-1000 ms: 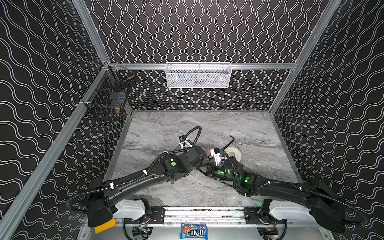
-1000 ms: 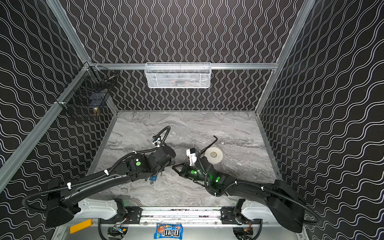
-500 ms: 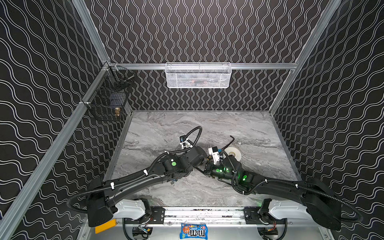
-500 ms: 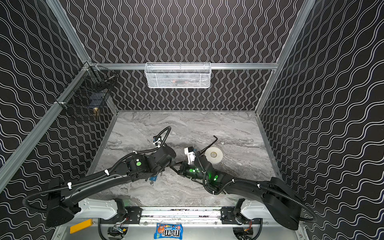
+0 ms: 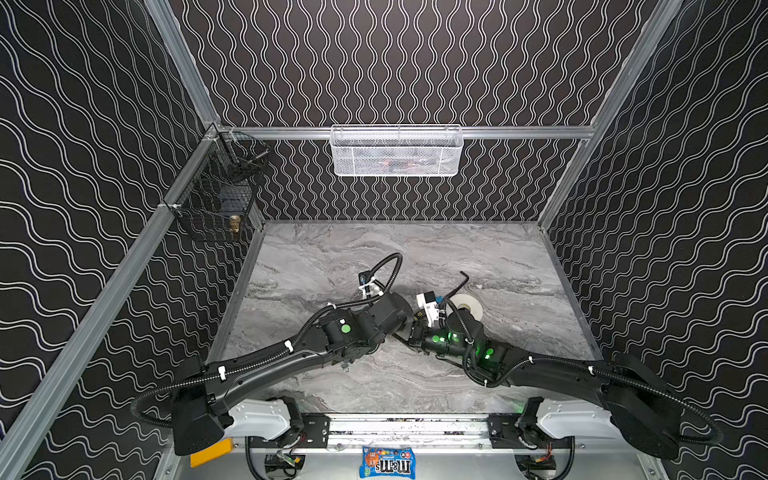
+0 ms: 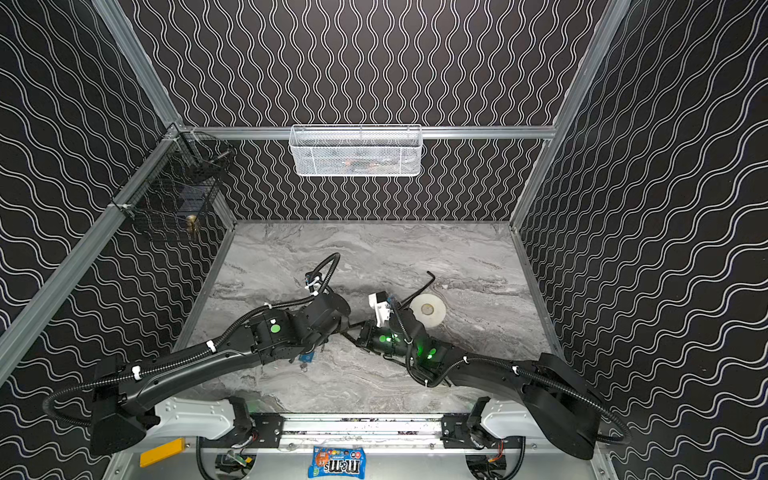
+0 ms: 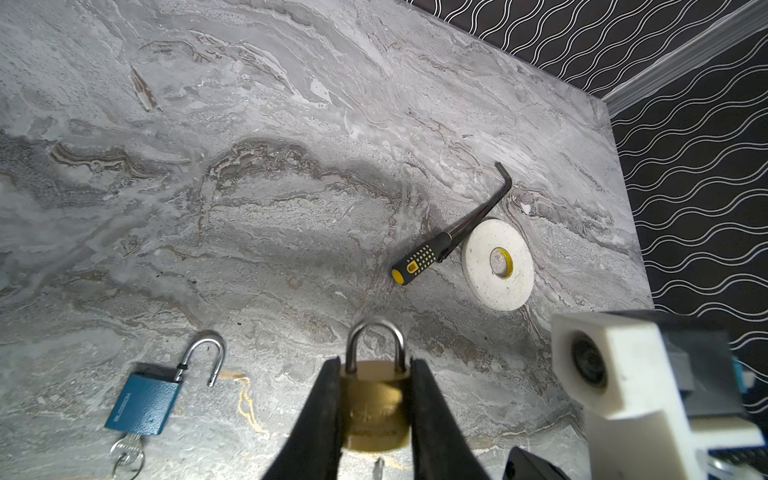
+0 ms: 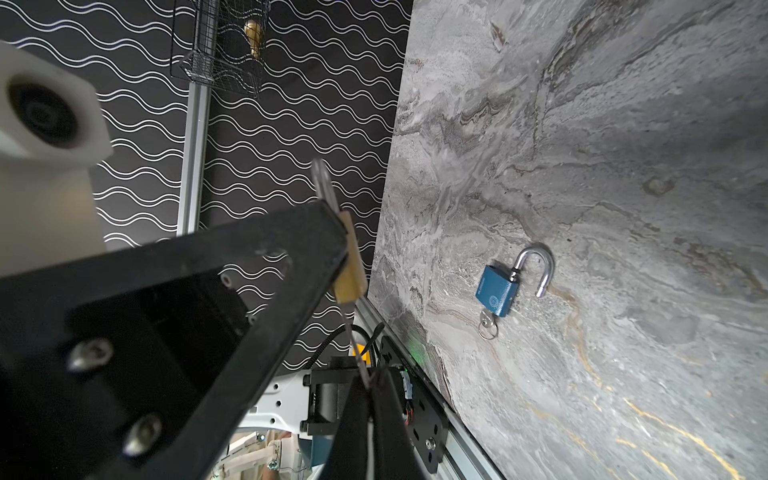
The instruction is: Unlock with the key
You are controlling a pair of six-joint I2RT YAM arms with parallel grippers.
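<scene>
Left end effector point(image 7: 376, 374) grasping a brass padlock point(image 7: 374, 411) by its two edges. Steel shackle closed, body held clear of the grey marble-patterned bench point(image 7: 291, 166). Right end effector point(image 8: 368, 384) clenched on a thin silver key point(image 8: 354, 338), directly facing the left end effector. Key tip meets the padlock's base; depth of entry not discernible. A blue padlock point(image 7: 143, 401), shackle open, lies on the bench near the left end effector, untouched.

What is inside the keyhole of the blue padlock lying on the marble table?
A silver key with a ring sticks out of the underside of the blue metal padlock, whose shackle stands open. The key's blade is hidden inside the body.
</scene>
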